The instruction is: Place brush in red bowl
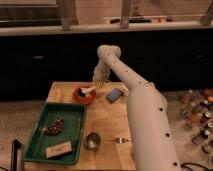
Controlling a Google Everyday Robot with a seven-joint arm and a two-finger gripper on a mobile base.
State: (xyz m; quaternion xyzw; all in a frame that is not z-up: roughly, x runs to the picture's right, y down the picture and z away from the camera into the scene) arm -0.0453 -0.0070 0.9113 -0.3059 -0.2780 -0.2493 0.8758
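End effector [98, 82] hangs at the back of the counter [107, 120], just behind and to the right of the red bowl [79, 98]. Its tips are seen against the light counter and the bowl, fingers together, the brush between them; I cannot tell whether they touch the bowl's rim. My own arm [145, 110] hides the counter's right side and right edge entirely, and the near edge is cut off by the frame. The brush [88, 91] is held over the red bowl: only a short pale stretch shows, and its dark end is hard to make out. Long axis runs roughly left to right, tilted a little, with the right end up near the rim on the end effector's side. Edges and room: the bowl sits near the counter's back edge, the blue-grey block [114, 95] just to its right, apart from it. The green tray [37, 135] takes the left front, a tan wooden block [58, 149] inside at its near end. A metal cup [92, 141] stands just beside the tray's right wall. Bare wood lies open in the middle, between bowl, cup and arm.
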